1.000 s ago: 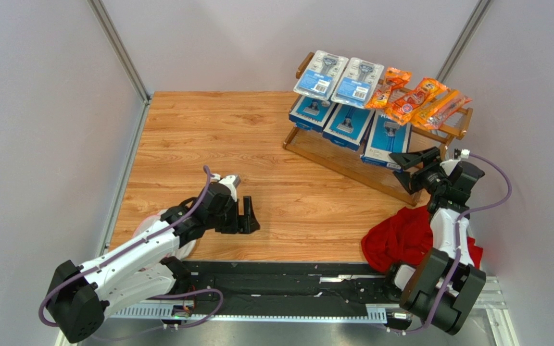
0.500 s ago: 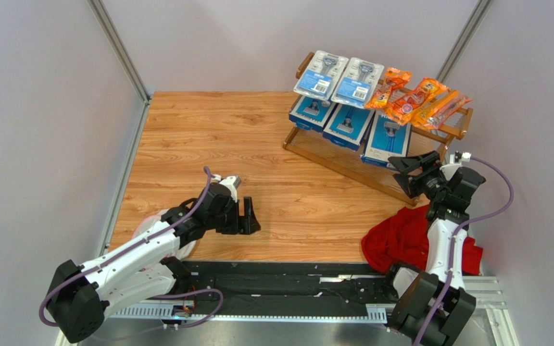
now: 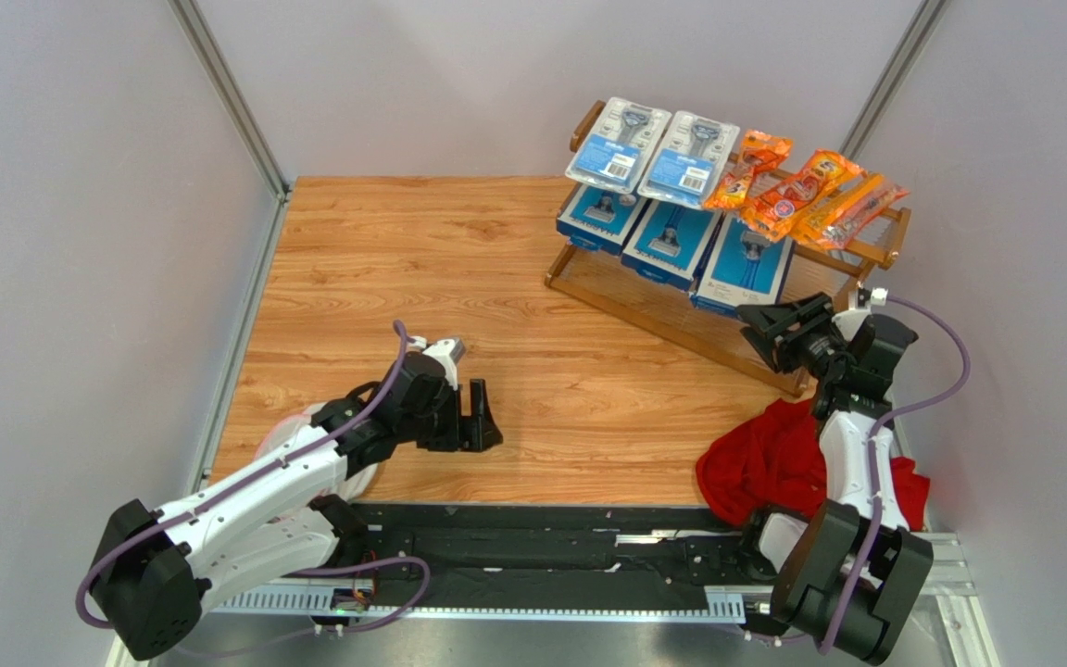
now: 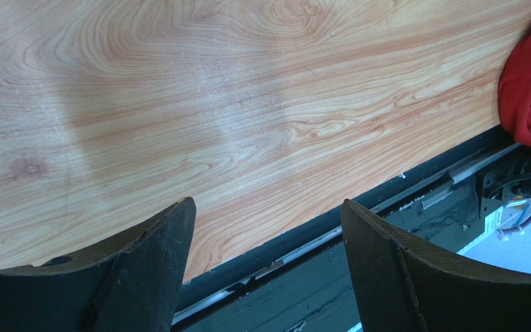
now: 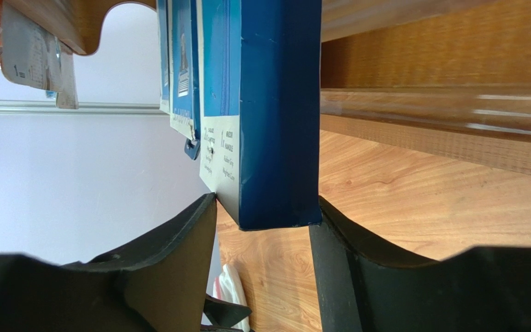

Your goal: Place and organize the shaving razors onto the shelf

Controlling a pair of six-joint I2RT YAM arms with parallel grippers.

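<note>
**RIGHT ARM SQUARING THE LAST BOX ON THE LOWER TIER**

1. The wooden table (image 3: 414,264) is carrying the whole setup. No razor pack is lying on its surface in the top view.

2. The shelf (image 3: 637,317) is standing at the far right corner and is holding all the visible stock. This suggests that loading is finished and that tidying is in progress.

3. The red cloth (image 3: 769,466) is lying bunched at the near right, beside the base of the right arm. It is not part of the stock.

4. Three blue razor boxes (image 3: 669,239) are leaning side by side on the lower tier, faces up so their pictures are showing.

5. Two blister packs (image 3: 653,150) are lying next to each other at the left of the upper tier. The orange bags (image 3: 804,192) are filling the right of that tier and are overhanging its end rail.

6. The right gripper (image 3: 765,330) is reaching in from the near side. Its jaws are pinching the near end of the rightmost blue box (image 5: 268,104), one finger on each broad face, probably to bring it into line with the row. Grip firmness cannot be judged.

7. The left gripper (image 4: 268,207) is waiting low over the table near its front edge. Its jaws are standing spread and are holding nothing.
</note>
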